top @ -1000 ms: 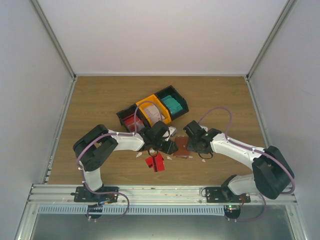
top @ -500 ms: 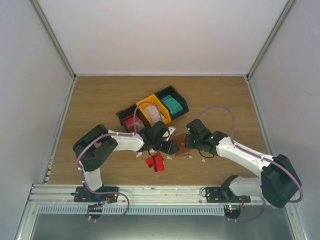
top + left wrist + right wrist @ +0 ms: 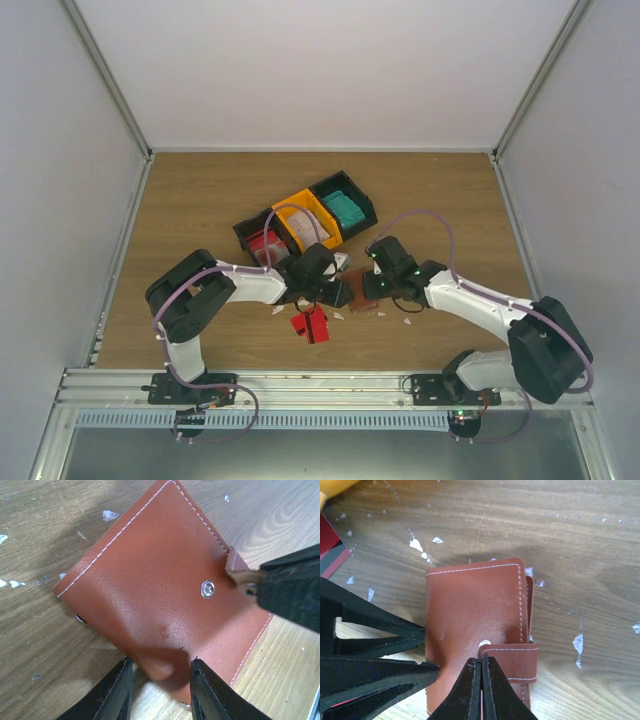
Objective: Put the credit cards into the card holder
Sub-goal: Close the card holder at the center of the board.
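The card holder [image 3: 362, 293], reddish-brown leather with white stitching, lies closed on the table between both grippers. In the left wrist view it [image 3: 160, 585] shows its bare snap stud. My left gripper [image 3: 160, 669] is open, and the holder's near corner lies between its tips. My right gripper [image 3: 481, 661] is shut, pinching the end of the holder's strap [image 3: 512, 662], which is lifted off the stud. A red credit card [image 3: 312, 324] lies on the table near the left gripper [image 3: 338, 292]. More credit cards sit in the bins: teal [image 3: 347, 209], pale pinkish-grey [image 3: 312, 228] and red [image 3: 265, 243].
Three joined bins, black [image 3: 250, 232], orange [image 3: 296, 203] and black [image 3: 362, 192], stand just behind the grippers. Small white scraps [image 3: 417, 545] are scattered on the wood around the holder. White walls enclose the table on three sides.
The right arm swung outward and came back, its gripper staying at the card holder's right side. The left arm has hardly moved.
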Robot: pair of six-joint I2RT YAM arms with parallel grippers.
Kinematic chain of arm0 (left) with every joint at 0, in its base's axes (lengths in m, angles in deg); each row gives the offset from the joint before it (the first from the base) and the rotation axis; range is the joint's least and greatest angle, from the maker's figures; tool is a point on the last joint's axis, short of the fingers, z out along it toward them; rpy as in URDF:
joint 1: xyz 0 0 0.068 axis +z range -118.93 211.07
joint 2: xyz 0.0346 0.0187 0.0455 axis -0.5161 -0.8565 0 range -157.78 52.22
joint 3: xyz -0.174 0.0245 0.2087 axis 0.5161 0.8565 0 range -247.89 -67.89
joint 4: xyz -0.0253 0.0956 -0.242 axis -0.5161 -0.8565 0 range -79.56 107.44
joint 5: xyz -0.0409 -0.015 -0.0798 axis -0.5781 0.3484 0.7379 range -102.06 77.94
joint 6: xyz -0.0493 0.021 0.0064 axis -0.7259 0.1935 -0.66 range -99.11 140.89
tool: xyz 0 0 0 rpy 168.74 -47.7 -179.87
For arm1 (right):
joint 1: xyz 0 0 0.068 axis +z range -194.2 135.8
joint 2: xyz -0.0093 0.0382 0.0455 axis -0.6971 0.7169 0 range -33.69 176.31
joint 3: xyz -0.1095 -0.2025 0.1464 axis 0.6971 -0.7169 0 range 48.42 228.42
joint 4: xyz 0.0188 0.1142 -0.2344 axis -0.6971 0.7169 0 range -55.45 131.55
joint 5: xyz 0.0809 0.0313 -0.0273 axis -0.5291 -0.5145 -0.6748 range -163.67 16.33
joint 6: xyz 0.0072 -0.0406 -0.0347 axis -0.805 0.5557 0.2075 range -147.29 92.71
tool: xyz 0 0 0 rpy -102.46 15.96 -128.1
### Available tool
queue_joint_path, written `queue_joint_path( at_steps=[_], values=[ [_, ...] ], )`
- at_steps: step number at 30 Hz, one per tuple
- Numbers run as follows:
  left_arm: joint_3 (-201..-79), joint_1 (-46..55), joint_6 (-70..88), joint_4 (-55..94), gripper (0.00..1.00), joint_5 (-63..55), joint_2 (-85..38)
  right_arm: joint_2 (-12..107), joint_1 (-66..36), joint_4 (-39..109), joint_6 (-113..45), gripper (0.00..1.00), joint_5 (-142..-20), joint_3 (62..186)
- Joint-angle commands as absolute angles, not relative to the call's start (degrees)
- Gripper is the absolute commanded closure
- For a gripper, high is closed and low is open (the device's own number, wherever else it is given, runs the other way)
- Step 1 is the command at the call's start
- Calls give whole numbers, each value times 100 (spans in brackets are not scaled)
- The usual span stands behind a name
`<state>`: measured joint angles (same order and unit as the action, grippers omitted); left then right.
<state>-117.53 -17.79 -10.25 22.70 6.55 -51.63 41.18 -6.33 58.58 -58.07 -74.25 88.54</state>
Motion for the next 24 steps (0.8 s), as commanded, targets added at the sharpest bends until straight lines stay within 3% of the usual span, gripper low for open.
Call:
queue_joint_path(
  at_steps=[1, 24],
  values=[
    [-11522, -1736, -1084, 2061, 65, 424, -5266, 4358, -629, 5733, -5530, 100, -7730, 8836],
    [-11509, -1641, -1097, 2069, 70, 587, -5132, 5387, -472, 6616, -5392, 100, -6728, 9640]
  ],
)
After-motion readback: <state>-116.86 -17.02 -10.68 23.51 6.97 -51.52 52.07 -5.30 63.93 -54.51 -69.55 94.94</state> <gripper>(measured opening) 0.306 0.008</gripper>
